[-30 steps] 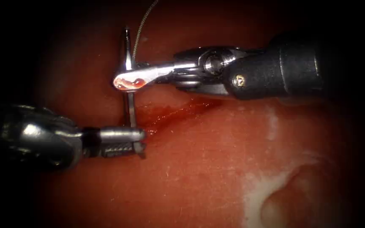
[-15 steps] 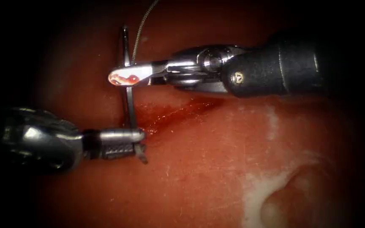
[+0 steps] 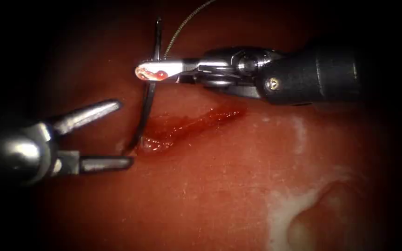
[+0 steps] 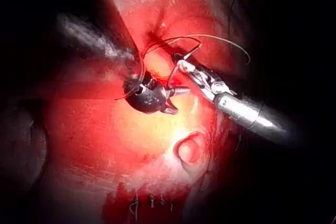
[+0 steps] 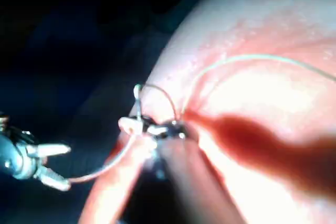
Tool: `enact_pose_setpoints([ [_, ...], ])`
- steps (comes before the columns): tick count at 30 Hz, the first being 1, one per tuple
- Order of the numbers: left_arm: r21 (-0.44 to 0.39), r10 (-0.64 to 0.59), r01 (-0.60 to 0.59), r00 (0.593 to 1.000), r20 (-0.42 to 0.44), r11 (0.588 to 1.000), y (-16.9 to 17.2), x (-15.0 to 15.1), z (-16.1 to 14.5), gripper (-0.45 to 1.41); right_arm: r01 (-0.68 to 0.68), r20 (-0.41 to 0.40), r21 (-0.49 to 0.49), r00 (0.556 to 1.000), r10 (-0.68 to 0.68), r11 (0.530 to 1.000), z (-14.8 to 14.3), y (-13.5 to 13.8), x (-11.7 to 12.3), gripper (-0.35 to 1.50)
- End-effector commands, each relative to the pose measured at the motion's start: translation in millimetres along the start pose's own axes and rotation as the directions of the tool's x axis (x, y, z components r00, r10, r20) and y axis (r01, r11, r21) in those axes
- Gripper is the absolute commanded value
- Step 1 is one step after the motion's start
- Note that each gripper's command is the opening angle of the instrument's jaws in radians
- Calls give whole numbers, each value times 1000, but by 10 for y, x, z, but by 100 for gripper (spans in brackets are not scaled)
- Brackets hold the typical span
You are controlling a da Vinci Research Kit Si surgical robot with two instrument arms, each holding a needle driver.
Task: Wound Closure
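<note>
My right tool (image 3: 153,72) comes in from the right with its jaws shut on the curved needle (image 3: 148,100) in the upper part of its curve. The needle runs down to the left end of the cut (image 3: 189,123). I cannot tell whether its lower end is in the tissue. Thread (image 3: 184,23) leads from beside the jaws up and to the right. My left tool (image 3: 124,133) stands open just left of the needle's lower end and holds nothing. The right wrist view has the right tool (image 5: 139,127) on the needle (image 5: 105,169) and the open left tool (image 5: 67,167).
Red fluid (image 3: 173,128) lies along the cut. A pale patch (image 3: 298,209) marks the tissue at the lower right. In the left wrist view the thread (image 4: 220,38) arcs over the right tool (image 4: 181,65), and several finished stitches (image 4: 152,203) sit further along the tissue.
The left tool's jaws opened, let go of the needle's lower end and drew back to the left. The right tool's jaws shut on the needle and shifted it slightly right.
</note>
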Motion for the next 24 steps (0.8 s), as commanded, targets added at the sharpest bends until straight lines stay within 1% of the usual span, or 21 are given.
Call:
enact_pose_setpoints([
  [1, -53, -30, 30, 1000, 9, 998, 8, -8, 7, 78, 24, 5, 1, 1000, -24, 1000, 5, 3, 1, -35],
  [5, -154, -76, 82, 996, 50, 985, 14, -15, 3, 77, 69, 7, 2, 998, -69, 998, 1, 2, 5, -35],
  [6, -201, -85, 99, 993, 76, 975, 18, -20, -1, 77, 86, -9, -14, 996, -86, 996, -3, 3, 8, -35],
  [7, -221, -84, 102, 993, 87, 970, 21, -22, -3, 77, 86, -18, -24, 996, -86, 996, -5, 3, 10, -35],
  [8, -263, -78, 106, 990, 116, 959, 27, -26, -6, 77, 91, -47, -55, 994, -94, 994, -10, 4, 15, -35],
  [11, -337, -71, 115, 987, 141, 934, 41, -34, -9, 78, 93, -80, -85, 992, -100, 992, -20, 5, 22, -35],
  [14, -371, -85, 136, 985, 149, 919, 43, -36, -10, 78, 126, -92, -89, 987, -134, 988, -27, 5, 26, -35],
  [15, -381, -99, 151, 983, 152, 912, 39, -36, -10, 78, 160, -86, -81, 982, -167, 984, -29, 4, 27, -35],
  [17, -376, -118, 171, 980, 160, 911, 33, -35, -8, 77, 173, -56, -27, 983, -174, 985, -28, 3, 26, -35],
  [18, -368, -181, 239, 966, 185, 899, 26, -38, -6, 76, 195, -25, 10, 981, -195, 981, -26, 1, 24, -35],
  [19, -359, -216, 277, 956, 199, 891, 23, -41, -5, 74, 212, -16, 21, 977, -212, 977, -24, 0, 23, -35],
  [20, -335, -318, 389, 915, 249, 858, 15, -48, -1, 66, 268, -3, 43, 963, -268, 962, -20, -1, 22, -35],
  [21, -327, -344, 420, 901, 266, 847, 12, -52, 2, 62, 284, 3, 53, 959, -284, 957, -18, -2, 22, -35],
  [22, -305, -390, 472, 873, 293, 827, 5, -61, 9, 57, 331, 18, 80, 943, -334, 940, -13, -4, 22, -35],
  [23, -294, -409, 493, 861, 303, 819, 0, -68, 14, 56, 338, 31, 108, 939, -344, 935, -10, -6, 22, -35],
  [24, -287, -418, 501, 855, 306, 816, -1, -71, 16, 55, 343, 34, 114, 937, -348, 932, -9, -7, 23, -35],
])
